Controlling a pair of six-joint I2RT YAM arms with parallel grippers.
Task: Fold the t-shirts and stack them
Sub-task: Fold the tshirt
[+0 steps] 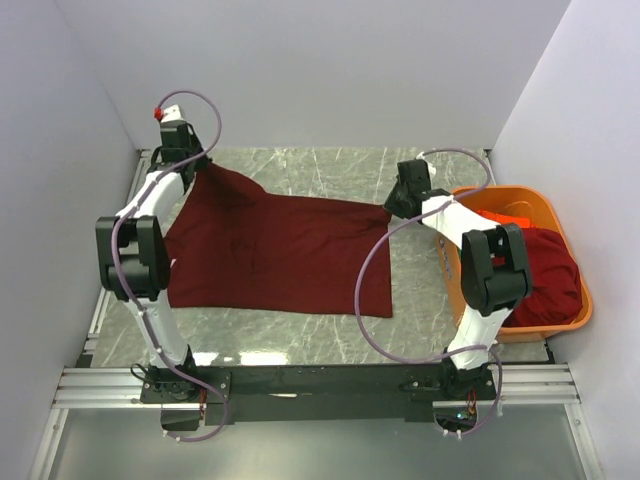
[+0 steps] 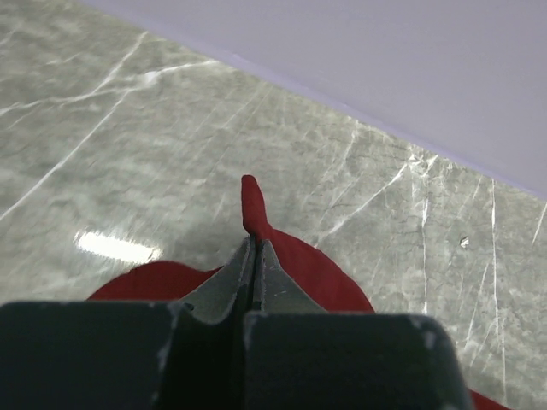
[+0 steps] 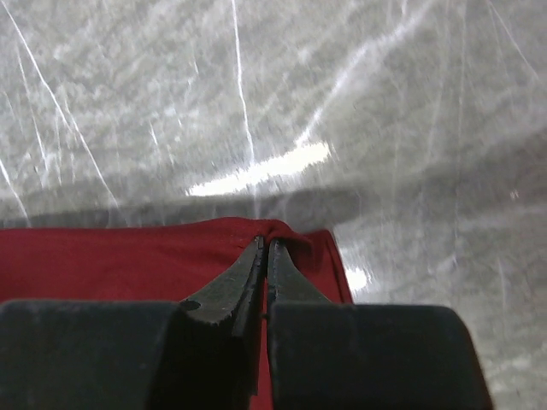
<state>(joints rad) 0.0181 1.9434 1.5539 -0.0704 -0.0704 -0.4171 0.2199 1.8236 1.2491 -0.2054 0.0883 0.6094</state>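
Fingers of the left gripper (image 2: pixel 254 245) and right gripper (image 3: pixel 266 246) are each pinched tight on far corners of a dark maroon t-shirt (image 1: pixel 280 255) spread over a grey marble table (image 1: pixel 330 165) enclosed by pale lilac walls (image 1: pixel 320 70).

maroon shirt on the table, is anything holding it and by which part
Both hold the maroon shirt: the left gripper pinches its far left corner, the right gripper its far right corner.

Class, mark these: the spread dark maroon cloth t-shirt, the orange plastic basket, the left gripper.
Dark maroon cloth t-shirt (image 1: pixel 290 255): top view, mid body.
Orange plastic basket (image 1: pixel 583 300): top view, right rim.
Left gripper (image 2: pixel 254 245): left wrist view, between fingertips.
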